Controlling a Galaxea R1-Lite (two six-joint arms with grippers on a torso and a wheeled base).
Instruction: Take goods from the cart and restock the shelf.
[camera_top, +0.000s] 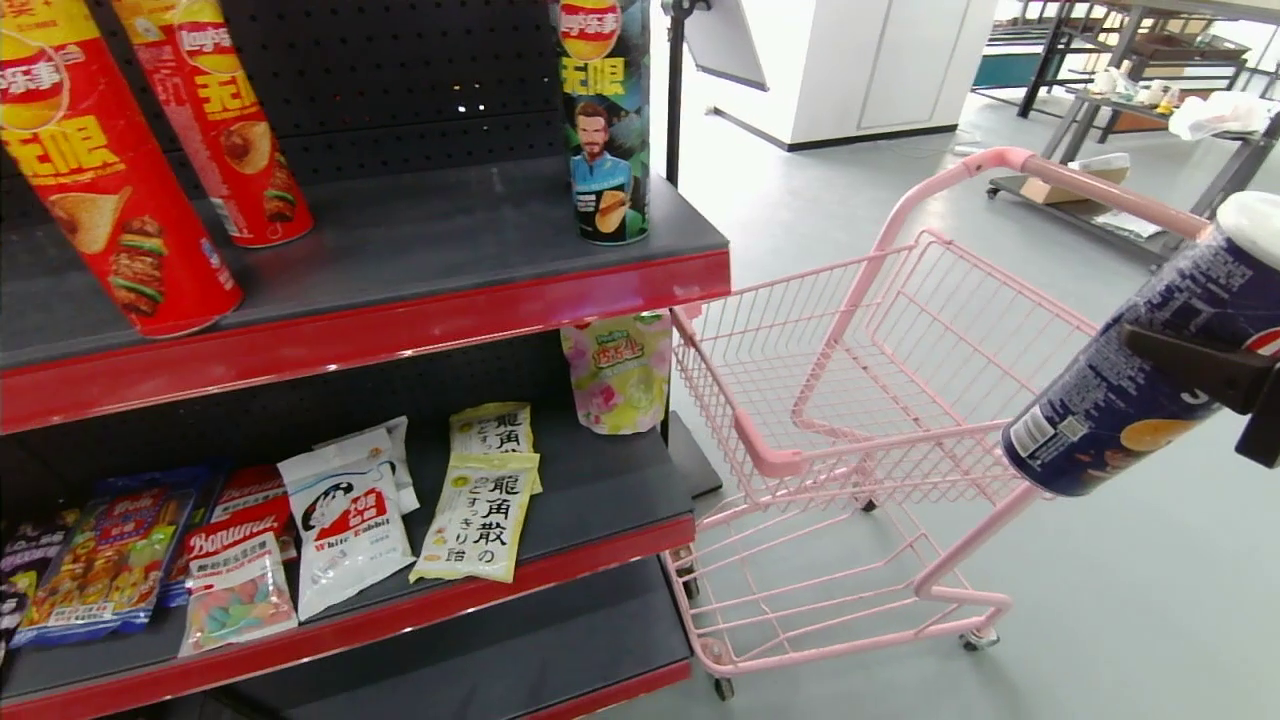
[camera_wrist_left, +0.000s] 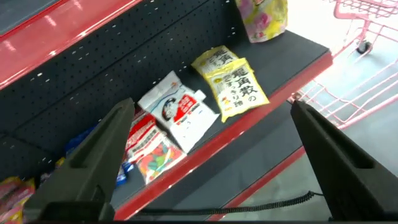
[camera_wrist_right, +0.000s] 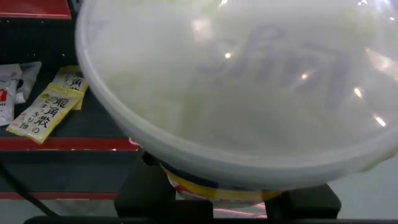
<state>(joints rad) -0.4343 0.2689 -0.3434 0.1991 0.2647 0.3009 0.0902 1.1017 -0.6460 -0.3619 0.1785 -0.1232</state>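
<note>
Your right gripper (camera_top: 1205, 372) is clamped on the dark blue cylindrical crisp can (camera_top: 1110, 400), held in the air off the right side of the pink wire cart (camera_top: 800, 465). The can's long axis slants, white lid up, base down toward the shelf. Stand it upright, then aim for the bare middle of the grey upper shelf board (camera_top: 430, 240). Your left gripper (camera_wrist_left: 211, 109) is spread wide, holding nothing.

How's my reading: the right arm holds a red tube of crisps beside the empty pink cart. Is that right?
Not quite. The tube in the right fingers is dark blue, not red, as the head view shows. It is indeed held beside the empty pink cart.
</note>
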